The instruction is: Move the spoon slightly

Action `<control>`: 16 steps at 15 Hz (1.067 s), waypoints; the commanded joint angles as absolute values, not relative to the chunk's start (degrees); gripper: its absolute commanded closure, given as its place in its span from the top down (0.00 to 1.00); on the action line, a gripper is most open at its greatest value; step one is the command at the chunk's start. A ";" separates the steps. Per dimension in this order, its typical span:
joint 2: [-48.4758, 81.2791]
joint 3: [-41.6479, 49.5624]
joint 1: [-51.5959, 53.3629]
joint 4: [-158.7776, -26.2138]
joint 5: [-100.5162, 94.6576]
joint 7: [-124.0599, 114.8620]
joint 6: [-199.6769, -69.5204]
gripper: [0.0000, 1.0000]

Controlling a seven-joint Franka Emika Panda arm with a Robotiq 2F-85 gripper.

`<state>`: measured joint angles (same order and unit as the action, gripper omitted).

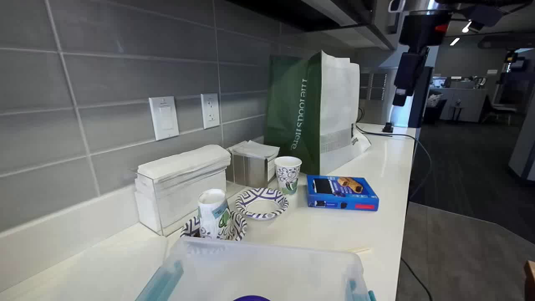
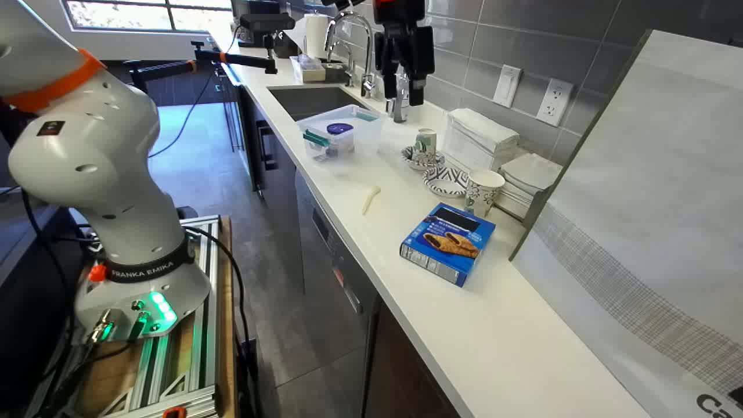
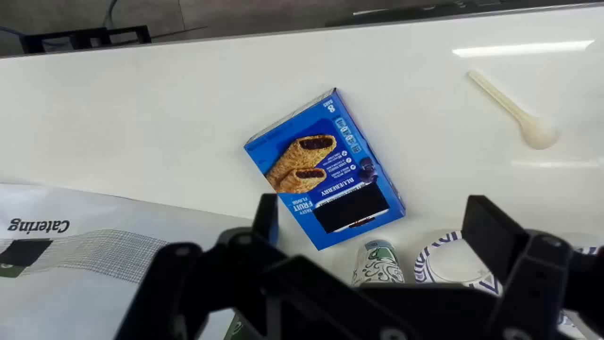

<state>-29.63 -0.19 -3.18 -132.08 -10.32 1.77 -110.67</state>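
Note:
A pale, cream-coloured spoon (image 3: pixel 537 133) lies flat on the white counter at the upper right of the wrist view. Its handle points up-left towards the counter's front edge. It also shows in both exterior views: small and thin near the front edge (image 2: pixel 370 200), and partly behind the plastic bin as a sliver (image 1: pixel 359 250). My black gripper (image 3: pixel 372 203) is open, with its fingers wide apart and nothing between them. It hangs high above the counter in both exterior views (image 2: pixel 404 97) (image 1: pixel 400 100), well away from the spoon.
A blue snack box (image 3: pixel 325 165) lies near the spoon. Patterned bowls (image 2: pixel 446 181), paper cups (image 2: pixel 483 191) and napkin holders (image 1: pixel 184 188) stand along the wall. A clear bin (image 2: pixel 342 130) is by the sink (image 2: pixel 316 96). A tall paper bag (image 1: pixel 338 113) stands beyond the box.

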 commanded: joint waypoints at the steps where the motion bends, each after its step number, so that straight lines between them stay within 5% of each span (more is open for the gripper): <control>1: -29.60 0.16 -2.72 -131.97 -10.52 1.58 -110.53 1.00; 16: -28.15 -2.41 5.71 -139.98 -10.72 15.25 -114.33 1.00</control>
<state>-28.57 -1.81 2.78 -136.24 -10.30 11.13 -111.25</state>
